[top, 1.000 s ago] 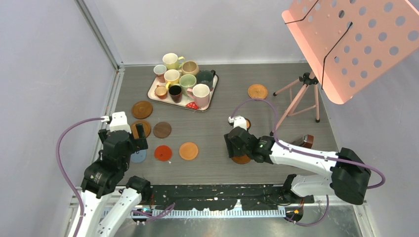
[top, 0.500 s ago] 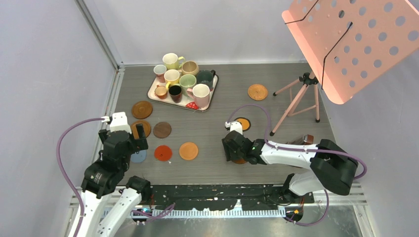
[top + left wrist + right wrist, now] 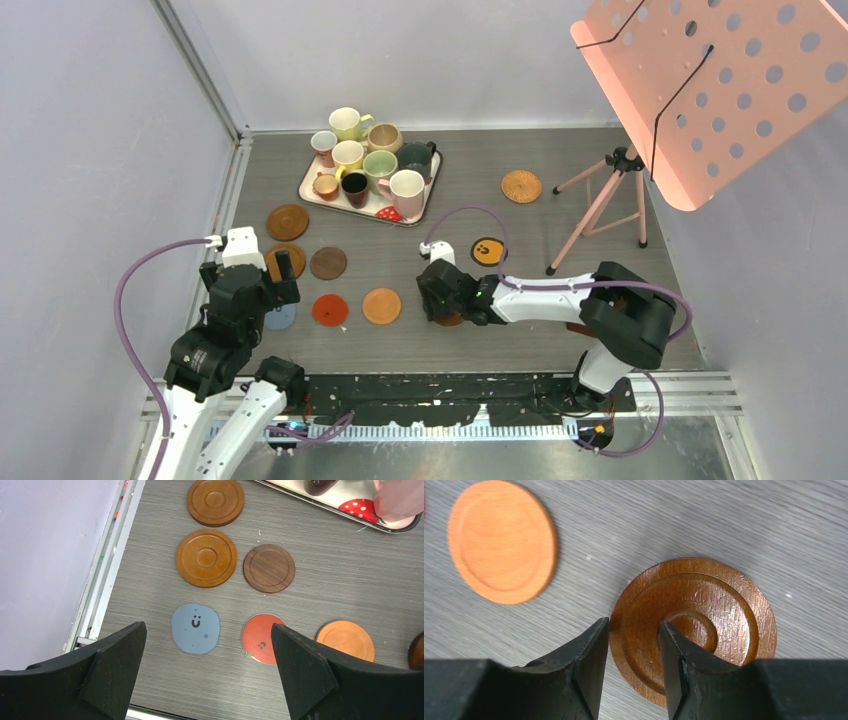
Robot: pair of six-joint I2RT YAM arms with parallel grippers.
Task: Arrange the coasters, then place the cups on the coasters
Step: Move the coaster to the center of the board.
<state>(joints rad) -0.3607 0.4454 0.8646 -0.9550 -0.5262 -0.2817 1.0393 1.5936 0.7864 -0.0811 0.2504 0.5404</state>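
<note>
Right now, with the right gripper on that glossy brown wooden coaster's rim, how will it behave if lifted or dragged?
The brown wooden coaster looks rigid, so it likely won't flex. Its glossy finish may let it slip or pivot in the right gripper, which is still closing on only one edge. Flat on the table, it should slide rather than roll.

Nine small flat round coasters (image 3: 381, 306) of wood, wicker and colour, nine small handled ceramic cups (image 3: 407, 190) (plus one white rectangular tray (image 3: 388, 213)).
</note>
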